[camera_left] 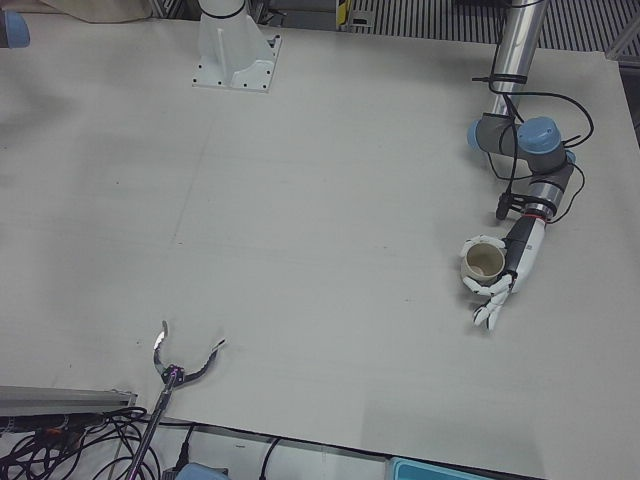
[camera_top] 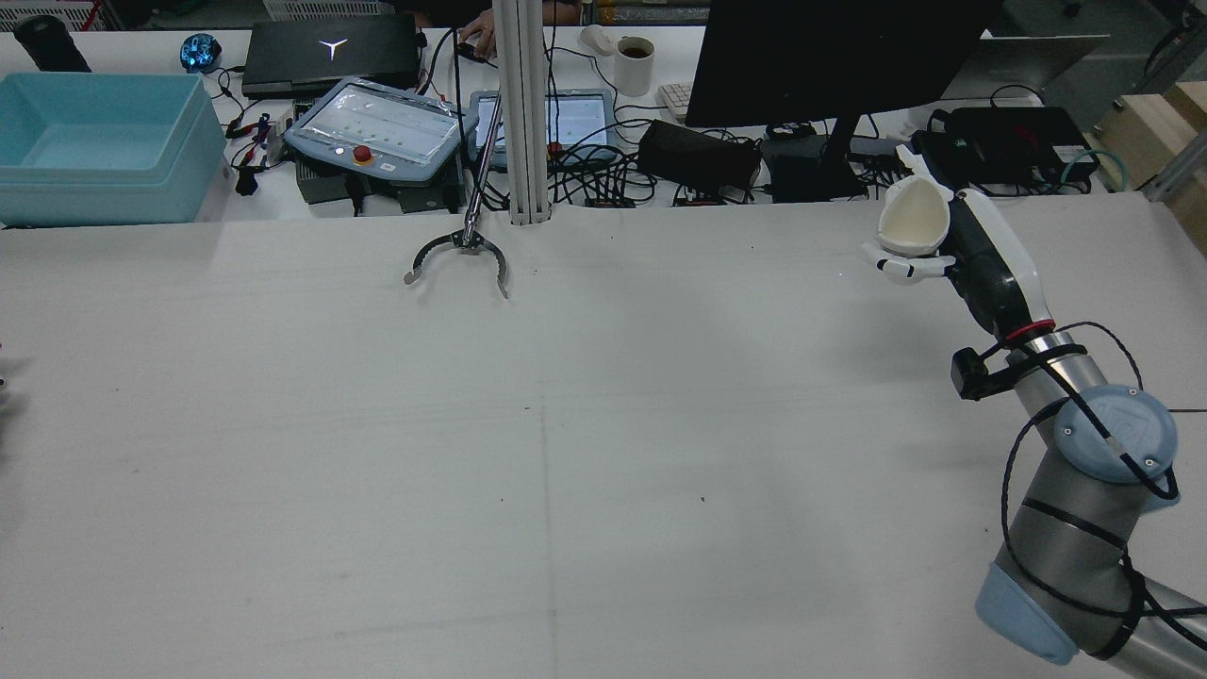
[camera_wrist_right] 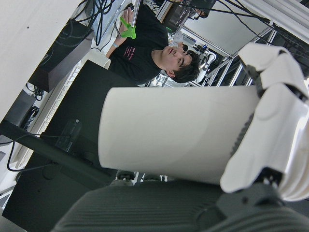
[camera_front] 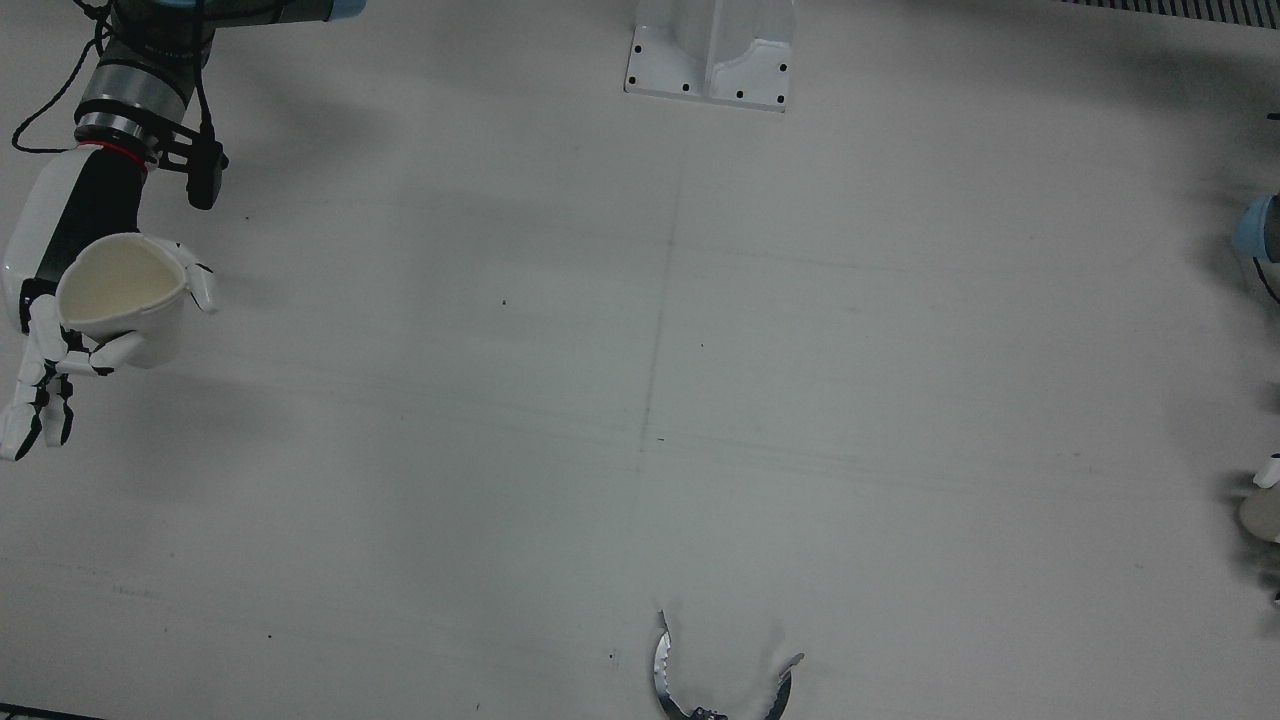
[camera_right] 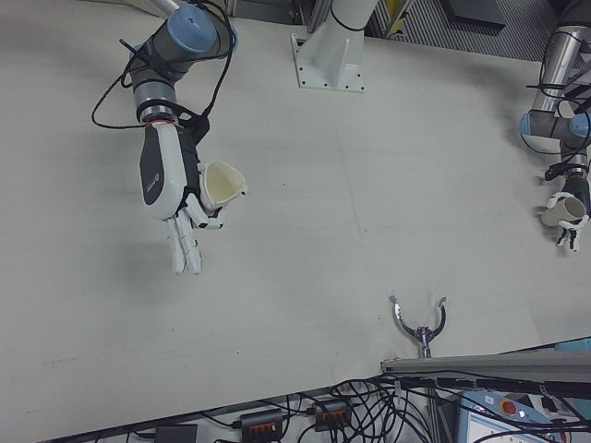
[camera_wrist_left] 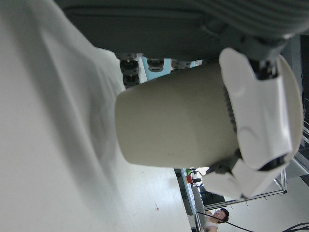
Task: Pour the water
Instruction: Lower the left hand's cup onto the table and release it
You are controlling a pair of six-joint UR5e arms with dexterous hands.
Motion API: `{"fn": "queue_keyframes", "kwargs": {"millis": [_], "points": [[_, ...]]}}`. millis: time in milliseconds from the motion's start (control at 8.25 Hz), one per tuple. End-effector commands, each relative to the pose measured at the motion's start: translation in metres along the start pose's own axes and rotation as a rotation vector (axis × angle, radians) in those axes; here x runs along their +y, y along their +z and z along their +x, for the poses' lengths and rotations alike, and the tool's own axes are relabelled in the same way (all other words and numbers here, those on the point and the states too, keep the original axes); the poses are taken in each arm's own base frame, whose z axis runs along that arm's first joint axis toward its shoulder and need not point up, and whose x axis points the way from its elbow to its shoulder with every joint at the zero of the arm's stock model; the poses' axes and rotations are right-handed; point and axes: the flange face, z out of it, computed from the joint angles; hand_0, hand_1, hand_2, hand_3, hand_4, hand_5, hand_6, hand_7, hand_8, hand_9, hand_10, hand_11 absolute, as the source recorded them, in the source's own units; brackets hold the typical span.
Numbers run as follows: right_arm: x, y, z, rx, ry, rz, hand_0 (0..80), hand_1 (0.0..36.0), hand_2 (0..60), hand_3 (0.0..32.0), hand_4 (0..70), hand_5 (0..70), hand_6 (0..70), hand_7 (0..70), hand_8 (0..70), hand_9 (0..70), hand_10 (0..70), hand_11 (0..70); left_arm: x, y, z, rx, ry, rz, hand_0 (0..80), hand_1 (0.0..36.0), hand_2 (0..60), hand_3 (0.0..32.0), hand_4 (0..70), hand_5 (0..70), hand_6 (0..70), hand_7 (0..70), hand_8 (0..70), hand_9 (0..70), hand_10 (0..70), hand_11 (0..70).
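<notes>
My right hand (camera_front: 40, 350) is shut on a white paper cup (camera_front: 120, 295), held above the table's edge with its mouth up and its rim squeezed out of round. The same cup (camera_top: 913, 219) and hand (camera_top: 981, 264) show at the far right of the rear view. My left hand (camera_left: 515, 265) is shut on a beige cup (camera_left: 484, 262) on the opposite side, with its mouth also up. The two cups are far apart. Each hand view is filled by its cup (camera_wrist_left: 174, 123) (camera_wrist_right: 174, 137). I cannot tell whether either holds water.
A metal claw tool (camera_front: 720, 680) on a rod hangs over the table's operator edge. A white pedestal (camera_front: 712, 55) stands at the robot side. Beyond the table are a blue bin (camera_top: 94, 141), a monitor (camera_top: 839, 57) and cables. A person (camera_wrist_right: 145, 53) sits there.
</notes>
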Motion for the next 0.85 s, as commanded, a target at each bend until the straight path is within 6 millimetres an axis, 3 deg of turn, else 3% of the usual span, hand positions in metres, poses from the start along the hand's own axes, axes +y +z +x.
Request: {"fn": "queue_keyframes", "kwargs": {"millis": [0, 242, 364, 606, 727], "points": [[0.0002, -0.0001, 0.0002, 0.0, 0.0, 0.0, 45.5, 15.0, 33.1, 0.0, 24.6, 70.0, 6.3, 4.8, 0.2, 0.0, 7.4, 11.3, -0.0007, -0.0014, 0.0011, 0.003, -0.002, 0.002, 51.0, 33.5, 60.0, 0.0, 32.9, 12.1, 13.3, 8.2, 3.0, 2.1, 9.4, 15.6], [0.0002, -0.0001, 0.0002, 0.0, 0.0, 0.0, 45.5, 14.9, 32.9, 0.0, 24.9, 70.0, 6.2, 4.8, 0.2, 0.0, 7.2, 11.0, 0.0007, -0.0003, 0.0006, 0.002, -0.003, -0.001, 51.1, 33.7, 60.0, 0.0, 31.4, 7.7, 12.9, 7.8, 2.6, 1.9, 9.2, 15.4], [0.0006, -0.0004, 0.0008, 0.002, -0.001, -0.001, 45.7, 15.0, 33.0, 0.0, 25.1, 70.0, 6.2, 4.7, 0.2, 0.0, 7.3, 11.2, 0.0019, 0.0014, 0.0012, 0.005, -0.003, -0.004, 52.2, 34.5, 60.0, 0.0, 27.1, 0.7, 11.8, 6.7, 1.7, 1.0, 8.7, 14.9], [0.0001, -0.0004, 0.0012, 0.002, -0.002, 0.0, 45.6, 14.9, 33.2, 0.0, 25.4, 70.0, 6.3, 4.9, 0.2, 0.0, 7.4, 11.3, 0.0021, 0.0014, 0.0005, 0.004, -0.003, -0.005, 55.0, 36.0, 60.0, 0.0, 8.2, 0.0, 6.5, 2.1, 0.3, 0.0, 6.7, 12.7], [0.0001, -0.0004, 0.0012, 0.002, -0.002, 0.0, 45.6, 15.0, 33.4, 0.0, 25.4, 70.0, 6.4, 5.0, 0.2, 0.0, 7.4, 11.4, 0.0033, 0.0024, 0.0006, 0.005, -0.004, -0.008, 55.7, 36.0, 58.7, 3.6, 0.3, 0.0, 3.6, 0.1, 0.0, 0.0, 6.2, 12.2]]}}
